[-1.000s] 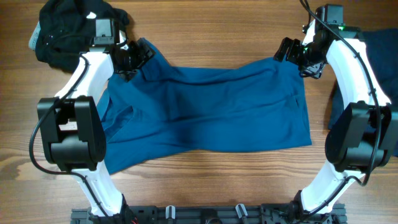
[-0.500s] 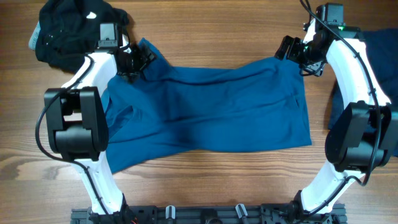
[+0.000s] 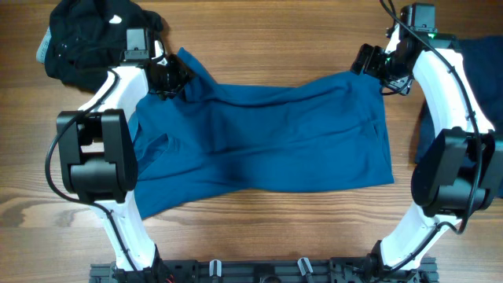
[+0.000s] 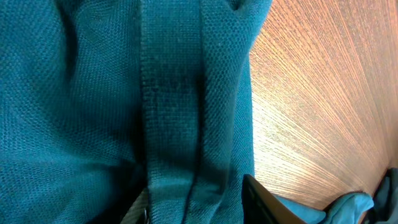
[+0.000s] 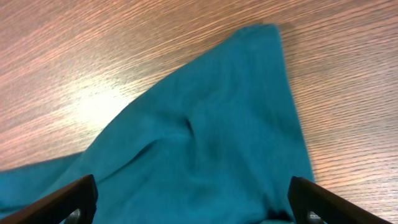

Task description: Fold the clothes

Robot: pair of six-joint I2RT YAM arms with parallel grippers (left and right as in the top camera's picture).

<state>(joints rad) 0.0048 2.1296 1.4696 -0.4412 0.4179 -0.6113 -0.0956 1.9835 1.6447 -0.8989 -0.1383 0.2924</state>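
The medium-blue shirt point(image 3: 259, 134) lies spread across the table, its long side running left to right. My left gripper point(image 3: 169, 79) is at its far left corner. In the left wrist view a thick fold of the shirt point(image 4: 124, 93) fills the gap between the jaws, and the left gripper point(image 4: 196, 208) is closing on it, the dark right finger point(image 4: 261, 199) against the cloth. My right gripper point(image 3: 376, 69) hovers over the far right corner. In the right wrist view this gripper point(image 5: 193, 205) stands wide open, a finger point(image 5: 68, 199) on each side of the shirt corner point(image 5: 205, 143).
A black garment point(image 3: 86, 35) is heaped at the far left behind the left arm. A darker blue garment point(image 3: 479, 47) lies at the right edge, partly under the right arm. Bare wood table point(image 3: 259, 39) shows behind and in front of the shirt.
The left arm came down a little onto the shirt's corner, then its jaws began closing on the fold. The right gripper has stayed in place, open.
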